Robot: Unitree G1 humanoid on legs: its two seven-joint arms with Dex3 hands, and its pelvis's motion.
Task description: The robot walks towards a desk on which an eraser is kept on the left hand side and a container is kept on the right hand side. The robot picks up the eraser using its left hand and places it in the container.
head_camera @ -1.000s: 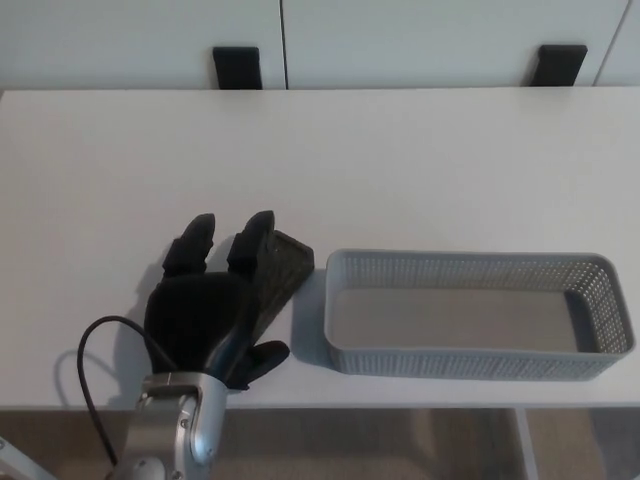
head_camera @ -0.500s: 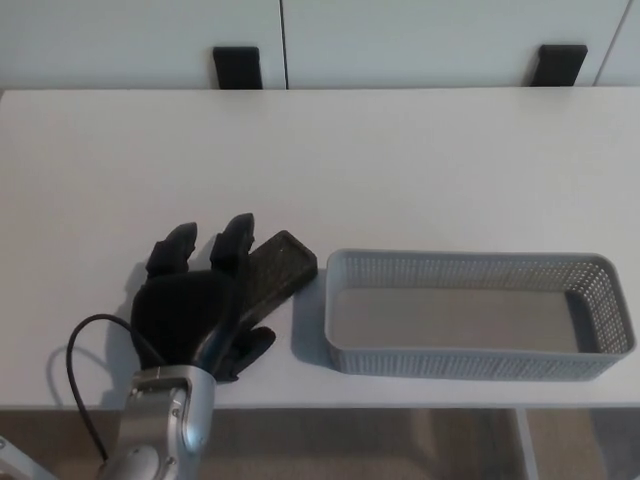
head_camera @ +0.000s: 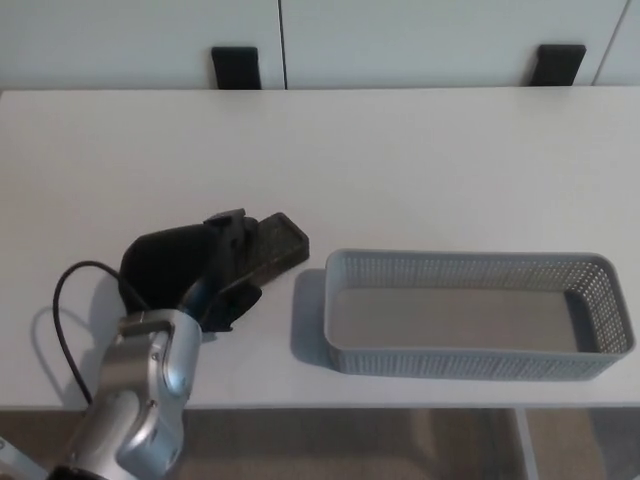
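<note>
A dark, flat eraser [head_camera: 276,243] lies on the white desk [head_camera: 400,170], just left of the grey mesh container [head_camera: 476,313]. My left hand [head_camera: 190,268] covers the eraser's near end, its two fingers curled down over the top and the thumb under the near side. Only the eraser's far right end shows past the fingers. The eraser still looks low at the desk surface. The container is empty. My right hand is out of the picture.
Two black brackets [head_camera: 235,68] [head_camera: 556,64] sit at the desk's far edge against pale cabinet fronts. A black cable [head_camera: 60,310] loops beside my silver left forearm [head_camera: 140,400]. The desk's front edge runs just below the container.
My left hand's fingers have gone from spread out over the eraser to curled shut on it. Hand and eraser have shifted a little to the left and away from the container.
</note>
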